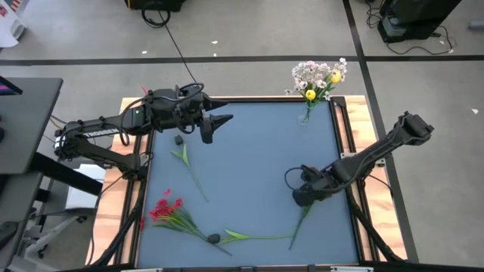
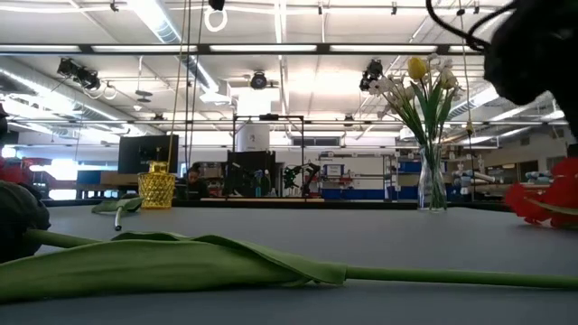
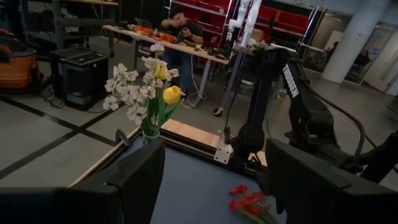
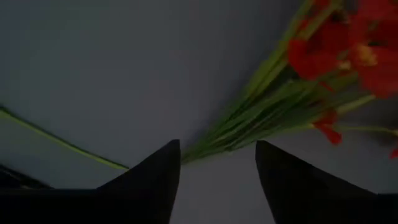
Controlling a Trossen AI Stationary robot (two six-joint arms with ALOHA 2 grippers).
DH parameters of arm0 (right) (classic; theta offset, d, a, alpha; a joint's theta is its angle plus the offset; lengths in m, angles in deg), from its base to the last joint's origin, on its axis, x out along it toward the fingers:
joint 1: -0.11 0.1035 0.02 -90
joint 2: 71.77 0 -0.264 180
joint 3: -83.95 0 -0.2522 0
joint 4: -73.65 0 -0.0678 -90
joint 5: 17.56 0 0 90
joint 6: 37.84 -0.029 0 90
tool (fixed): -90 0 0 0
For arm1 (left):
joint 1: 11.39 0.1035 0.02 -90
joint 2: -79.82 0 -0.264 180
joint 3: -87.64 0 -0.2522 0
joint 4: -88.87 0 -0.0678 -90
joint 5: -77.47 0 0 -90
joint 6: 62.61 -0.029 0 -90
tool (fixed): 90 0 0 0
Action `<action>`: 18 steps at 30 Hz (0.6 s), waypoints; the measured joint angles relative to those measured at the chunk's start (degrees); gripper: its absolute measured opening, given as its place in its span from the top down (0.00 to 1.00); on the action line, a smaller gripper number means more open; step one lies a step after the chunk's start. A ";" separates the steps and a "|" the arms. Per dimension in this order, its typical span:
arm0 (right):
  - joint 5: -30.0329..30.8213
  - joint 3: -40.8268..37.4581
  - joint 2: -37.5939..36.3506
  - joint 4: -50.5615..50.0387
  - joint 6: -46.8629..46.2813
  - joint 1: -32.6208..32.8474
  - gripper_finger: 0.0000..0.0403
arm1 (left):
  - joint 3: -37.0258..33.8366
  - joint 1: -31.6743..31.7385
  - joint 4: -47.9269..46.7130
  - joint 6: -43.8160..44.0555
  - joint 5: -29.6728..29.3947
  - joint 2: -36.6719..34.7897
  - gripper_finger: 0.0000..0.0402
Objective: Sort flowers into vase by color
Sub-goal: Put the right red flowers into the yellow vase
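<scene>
A clear vase (image 1: pixel 306 115) (image 2: pixel 432 185) (image 3: pixel 146 134) at the far right corner holds white blossoms and yellow buds. One red spray (image 4: pixel 292 93) (image 3: pixel 244 200) (image 2: pixel 542 200) lies flat under my right gripper (image 1: pixel 302 195) (image 4: pixel 217 146), its stem (image 1: pixel 301 221) trailing toward the near edge. That gripper is low and open, a finger on each side of where the stems gather. A second red bunch (image 1: pixel 168 209), a dark bloom (image 1: pixel 215 238) (image 2: pixel 18 221) on a long stem, and a dark-budded stem (image 1: pixel 193 174) lie on the table. My left gripper (image 1: pixel 219 125) (image 3: pixel 214 149) hovers open near the far left.
A gold-coloured faceted vase (image 2: pixel 156 187) stands at the far left of the table. Wooden rails (image 1: pixel 344 121) frame the blue-grey table top. The middle of the table (image 1: pixel 257 159) is bare. A person sits at a bench (image 3: pixel 180 28) in the room beyond.
</scene>
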 joint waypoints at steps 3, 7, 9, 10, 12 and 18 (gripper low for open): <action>0.60 -0.41 -0.87 -1.36 -7.34 0.01 0.37 | 0.00 0.00 0.13 0.00 0.00 0.00 0.29; -5.70 -2.68 -0.44 -2.56 -16.03 0.44 0.24 | 0.00 0.00 0.18 0.00 0.00 0.00 0.29; -6.28 -4.00 -0.32 -2.37 -18.90 0.71 0.19 | 0.00 0.00 0.14 -0.02 0.02 0.00 0.29; -5.80 -4.49 -0.34 -1.82 -21.12 0.76 0.17 | 0.00 0.00 0.15 -0.02 0.02 0.00 0.29; -4.54 -5.45 -0.27 0.33 -24.73 0.75 0.13 | 0.00 0.00 0.14 0.00 0.04 0.00 0.29; -3.82 -6.48 2.88 6.85 -26.62 0.74 0.12 | 0.00 0.00 0.16 -0.04 0.04 0.00 0.29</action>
